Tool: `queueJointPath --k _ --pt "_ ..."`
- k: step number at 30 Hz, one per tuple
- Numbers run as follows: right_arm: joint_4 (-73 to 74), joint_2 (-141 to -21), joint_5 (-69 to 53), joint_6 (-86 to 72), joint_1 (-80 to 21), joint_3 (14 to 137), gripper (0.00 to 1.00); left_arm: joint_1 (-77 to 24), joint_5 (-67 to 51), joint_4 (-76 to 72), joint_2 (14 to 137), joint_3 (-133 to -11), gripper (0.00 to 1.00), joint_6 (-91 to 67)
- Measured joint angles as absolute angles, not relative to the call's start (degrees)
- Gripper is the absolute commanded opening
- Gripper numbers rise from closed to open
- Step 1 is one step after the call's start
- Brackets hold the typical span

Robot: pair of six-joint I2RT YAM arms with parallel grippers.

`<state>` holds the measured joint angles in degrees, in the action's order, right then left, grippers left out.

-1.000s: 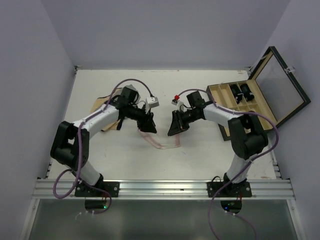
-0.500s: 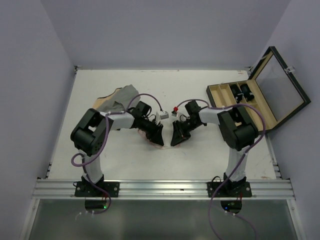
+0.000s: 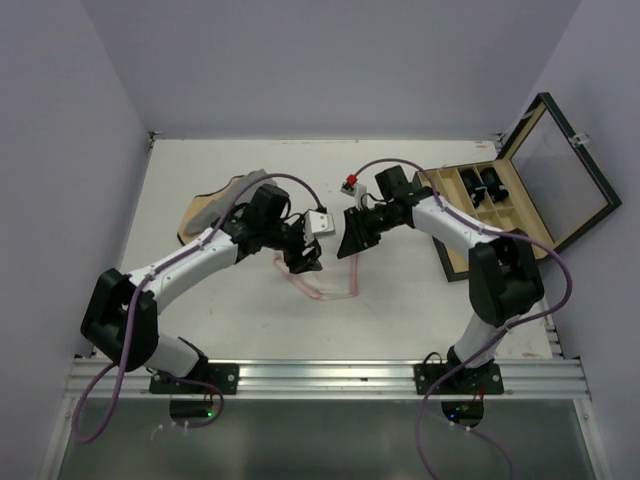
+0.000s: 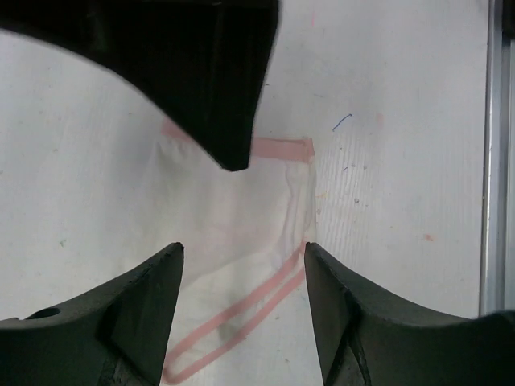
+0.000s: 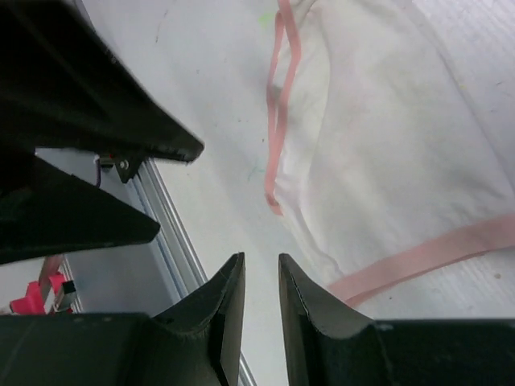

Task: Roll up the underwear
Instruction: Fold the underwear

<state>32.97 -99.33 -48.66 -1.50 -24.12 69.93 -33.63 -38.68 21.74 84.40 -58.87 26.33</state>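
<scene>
Directly beneath the left gripper [image 3: 305,261], the underwear [image 3: 318,286] lies on the white worktop [image 3: 400,315], mostly flat with a few soft folds. Its thin white fabric is edged with pink-red trim. One band of trim loops toward the near side of that gripper, and another runs straight across on the far side.

The left gripper's two fingers are spread wide with nothing between them, and fabric shows in the gap. The fingertips do not touch the cloth. The right gripper [image 3: 347,248] faces it from close by, tilted down over the worktop just beside the garment's edge. Its jaws are parted only by a narrow slit and nothing is held. In its wrist view, the underwear [image 5: 386,153] spreads ahead and to the right of the fingertips.

Behind the left gripper, partly under that arm, lie a tan cloth [image 3: 203,208] and a grey cloth [image 3: 247,183]. Well behind the right gripper, an open wooden case [image 3: 430,180] holds small dark items in its compartments.
</scene>
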Motion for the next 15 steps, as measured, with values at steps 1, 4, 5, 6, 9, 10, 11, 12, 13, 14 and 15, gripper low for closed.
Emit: queueJointPath --k 1,4,5,6,9,10,11,12,13,14,15 --pt "32.88 -99.61 -48.4 -1.21 -24.12 70.85 0.28 -34.85 -37.06 21.67 83.4 -59.05 0.66 28.58" --pt "32.67 -102.35 -47.27 -1.1 -24.12 73.38 0.28 -40.01 -31.18 20.73 82.56 -57.3 0.65 35.18" --pt "32.25 -103.88 -47.03 -1.43 -24.12 74.13 0.28 -42.0 -28.93 19.88 82.39 -55.55 0.64 37.39" --pt "31.86 -105.47 -46.96 -1.85 -24.12 74.76 0.28 -44.16 -26.72 19.68 82.32 -53.65 0.64 39.4" --pt "29.93 -110.04 -46.94 -3.75 -24.32 75.64 0.28 -50.13 -21.67 19.73 82.94 -49.19 0.61 44.38" --pt "29.45 -111.33 -46.92 -4.25 -24.43 75.64 0.28 -51.55 -20.6 19.68 83.33 -48.4 0.61 45.5" --pt "29.06 -112.22 -46.87 -4.62 -24.56 75.59 0.28 -52.49 -19.73 19.38 83.74 -47.86 0.59 46.46" --pt "28.56 -113.14 -46.78 -5.06 -24.8 75.5 0.28 -53.04 -18.94 19.03 84.07 -47.53 0.59 47.2" --pt "28.12 -113.84 -46.63 -5.34 -25.12 75.35 0.28 -53.43 -18.04 18.39 84.51 -47.2 0.58 47.9" --pt "27.55 -114.3 -46.48 -5.52 -25.45 75.09 0.28 -53.78 -17.06 17.61 85.14 -47.0 0.57 48.75" --pt "27.07 -114.59 -46.37 -5.61 -25.8 74.72 0.28 -53.89 -16.45 17.15 85.65 -47.0 0.56 49.12"
